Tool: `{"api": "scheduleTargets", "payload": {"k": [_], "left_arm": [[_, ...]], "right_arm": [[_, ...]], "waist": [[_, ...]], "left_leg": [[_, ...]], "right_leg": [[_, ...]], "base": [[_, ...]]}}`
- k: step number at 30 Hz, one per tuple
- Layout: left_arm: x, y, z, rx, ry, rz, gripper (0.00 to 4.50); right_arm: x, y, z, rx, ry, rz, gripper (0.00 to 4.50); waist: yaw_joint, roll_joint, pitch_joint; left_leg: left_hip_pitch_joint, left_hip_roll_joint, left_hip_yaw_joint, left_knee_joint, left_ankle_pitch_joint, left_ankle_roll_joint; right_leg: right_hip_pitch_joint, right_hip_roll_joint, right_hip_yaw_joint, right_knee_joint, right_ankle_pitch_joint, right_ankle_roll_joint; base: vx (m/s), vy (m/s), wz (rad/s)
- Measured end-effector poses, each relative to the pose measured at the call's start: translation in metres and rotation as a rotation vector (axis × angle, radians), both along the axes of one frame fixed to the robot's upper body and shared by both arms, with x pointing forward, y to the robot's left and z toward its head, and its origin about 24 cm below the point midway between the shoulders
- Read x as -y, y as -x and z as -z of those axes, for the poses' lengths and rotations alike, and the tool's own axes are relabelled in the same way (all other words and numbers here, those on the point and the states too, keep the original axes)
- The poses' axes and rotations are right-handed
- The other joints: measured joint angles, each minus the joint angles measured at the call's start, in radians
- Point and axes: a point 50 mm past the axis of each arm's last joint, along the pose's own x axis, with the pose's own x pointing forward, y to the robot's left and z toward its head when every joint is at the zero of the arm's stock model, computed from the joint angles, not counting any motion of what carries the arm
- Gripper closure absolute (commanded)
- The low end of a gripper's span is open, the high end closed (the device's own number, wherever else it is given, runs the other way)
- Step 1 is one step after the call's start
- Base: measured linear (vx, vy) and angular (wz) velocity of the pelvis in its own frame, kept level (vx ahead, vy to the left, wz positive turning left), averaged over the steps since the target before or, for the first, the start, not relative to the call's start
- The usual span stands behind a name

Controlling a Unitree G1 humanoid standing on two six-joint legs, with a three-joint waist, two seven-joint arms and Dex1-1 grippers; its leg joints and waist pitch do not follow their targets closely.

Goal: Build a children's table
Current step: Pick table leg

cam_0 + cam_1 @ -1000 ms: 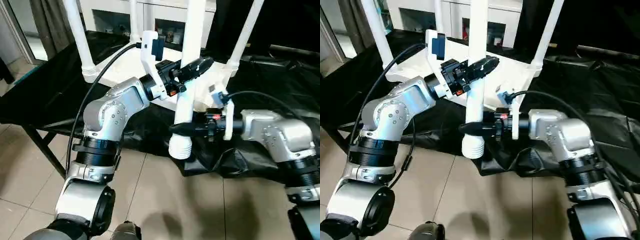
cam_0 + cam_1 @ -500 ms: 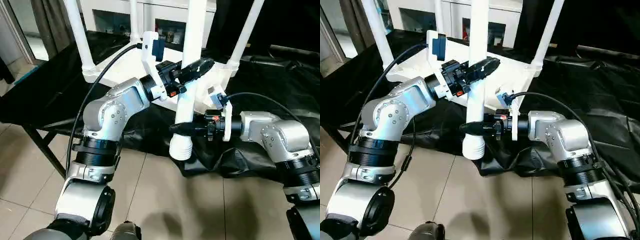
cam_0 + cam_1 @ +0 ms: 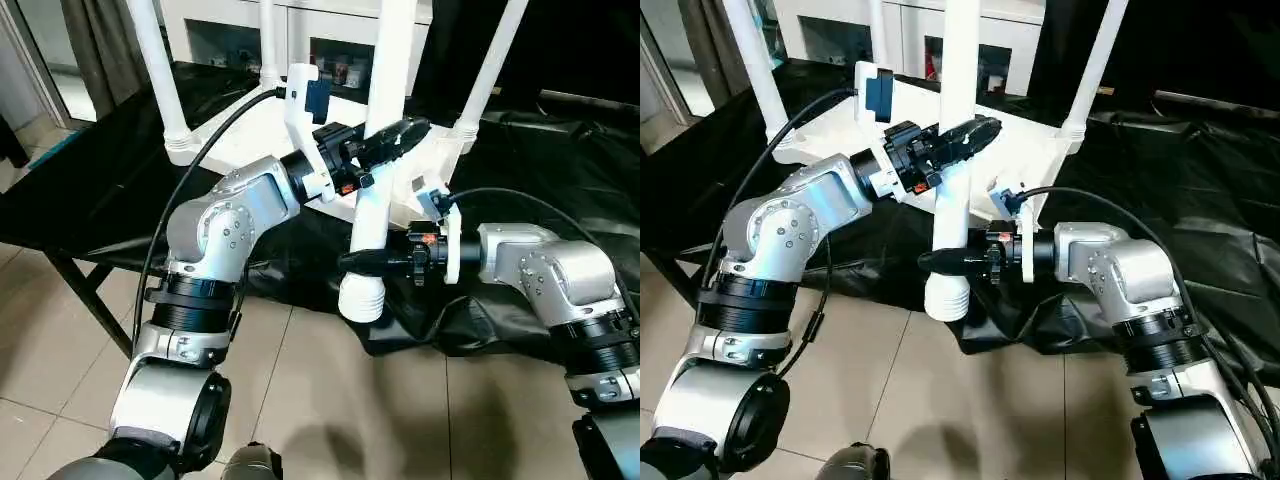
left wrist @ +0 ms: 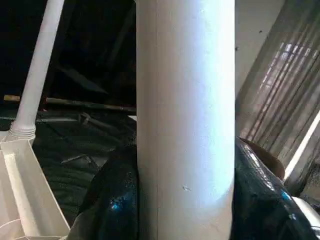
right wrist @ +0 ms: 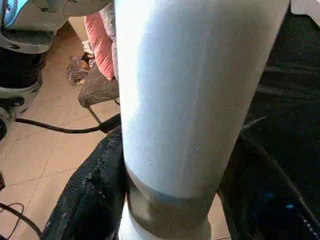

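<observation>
A: What do we hold now?

B: Our left gripper (image 3: 400, 133) is clamped on the loose leg (image 3: 375, 190) of the children's table (image 3: 250, 125), fingers (image 4: 107, 200) on both sides. Our right gripper (image 3: 362, 260) has its fingers (image 5: 87, 195) on each side of that leg lower down; whether it grips firmly we cannot tell.

A: And how does the leg point?

B: Its long axis stands nearly upright, ribbed end down, just before the black-covered bench (image 3: 90, 170). The tabletop lies upside down there, behind both grippers, three legs rising.
</observation>
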Motion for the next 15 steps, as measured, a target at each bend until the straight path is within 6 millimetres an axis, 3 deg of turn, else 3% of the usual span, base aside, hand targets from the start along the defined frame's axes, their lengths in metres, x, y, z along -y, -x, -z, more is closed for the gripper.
{"api": "scheduleTargets", "payload": {"k": [15], "left_arm": [[-0.0008, 0.0000, 0.0001, 0.000, -0.003, 0.004, 2.73]], "right_arm": [[-0.0030, 0.0000, 0.0018, -0.006, -0.010, -0.007, 1.81]], "waist": [[0.001, 0.000, 0.000]], "left_leg": [[0.000, 0.000, 0.000, 0.000, 0.000, 0.000]], "right_leg": [[0.000, 0.000, 0.000, 0.000, 0.000, 0.000]], "base": [[0.000, 0.000, 0.00]]}}
